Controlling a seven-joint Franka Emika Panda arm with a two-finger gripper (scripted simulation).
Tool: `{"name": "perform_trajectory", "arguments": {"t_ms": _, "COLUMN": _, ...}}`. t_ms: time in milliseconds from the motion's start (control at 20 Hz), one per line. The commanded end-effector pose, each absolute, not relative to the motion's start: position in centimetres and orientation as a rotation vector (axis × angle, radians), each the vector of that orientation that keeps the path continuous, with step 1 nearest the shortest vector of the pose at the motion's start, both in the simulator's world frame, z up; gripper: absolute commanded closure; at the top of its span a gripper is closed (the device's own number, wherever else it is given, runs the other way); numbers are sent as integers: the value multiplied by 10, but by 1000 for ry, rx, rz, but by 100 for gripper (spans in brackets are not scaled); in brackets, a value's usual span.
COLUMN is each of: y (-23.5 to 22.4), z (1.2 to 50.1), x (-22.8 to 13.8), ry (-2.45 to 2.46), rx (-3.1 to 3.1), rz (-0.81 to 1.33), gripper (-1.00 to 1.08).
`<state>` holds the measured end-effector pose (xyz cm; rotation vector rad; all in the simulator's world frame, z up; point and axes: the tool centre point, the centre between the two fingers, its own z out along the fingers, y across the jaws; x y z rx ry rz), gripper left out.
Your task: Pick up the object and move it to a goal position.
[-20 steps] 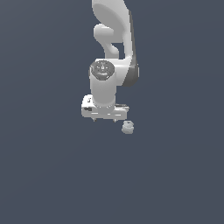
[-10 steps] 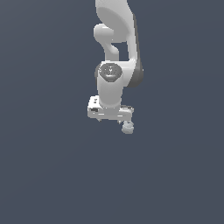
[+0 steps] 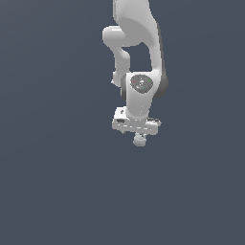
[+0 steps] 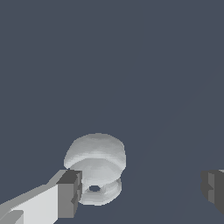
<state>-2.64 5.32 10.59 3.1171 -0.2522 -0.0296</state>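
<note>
the arm (image 3: 139, 43) is reaching down from the top of the exterior frame, its wrist pointing straight at the floor (image 3: 57, 182), likely so the fingers can drop on either side of the object rather than push it away. the object (image 3: 139, 140) is sitting just below the gripper bar, a little right of the exterior frame's centre, on the plain dark floor. in the wrist frame the object (image 4: 96, 168) is filling the lower left: a rounded cap over a narrower base with a small hole in it. the gripper (image 4: 142, 190) is spread wide, holding nothing. one finger (image 4: 70, 192) is sitting right against the object's side in the lower left of the wrist frame, either touching it or just beside it; which of the two cannot be told. the other finger (image 4: 214, 188) is at the lower right edge, well apart from the object, with bare floor between. so the object is lying off-centre in the gap, close to one pad. judging from this, the grasp is not yet made; closing from here would probably slide the object sideways before both pads are pressing on it, and the rounded cap may slip if the pads are meeting it high.
</note>
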Motion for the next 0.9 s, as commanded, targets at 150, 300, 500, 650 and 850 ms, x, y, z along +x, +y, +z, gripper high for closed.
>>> {"name": "perform_trajectory", "arguments": {"t_ms": 150, "y": 80, "z": 95, "x": -33, "ry": -306, "rx": 3122, "rz": -8, "gripper": -92}}
{"name": "perform_trajectory", "arguments": {"t_ms": 300, "y": 88, "z": 92, "x": -36, "ry": -321, "rx": 3124, "rz": -3, "gripper": -92}}
{"name": "perform_trajectory", "arguments": {"t_ms": 500, "y": 92, "z": 90, "x": -37, "ry": -329, "rx": 3124, "rz": 0, "gripper": -92}}
{"name": "perform_trajectory", "arguments": {"t_ms": 650, "y": 91, "z": 89, "x": -37, "ry": -324, "rx": 3124, "rz": -2, "gripper": -92}}
{"name": "perform_trajectory", "arguments": {"t_ms": 850, "y": 92, "z": 78, "x": -37, "ry": -324, "rx": 3124, "rz": -2, "gripper": -92}}
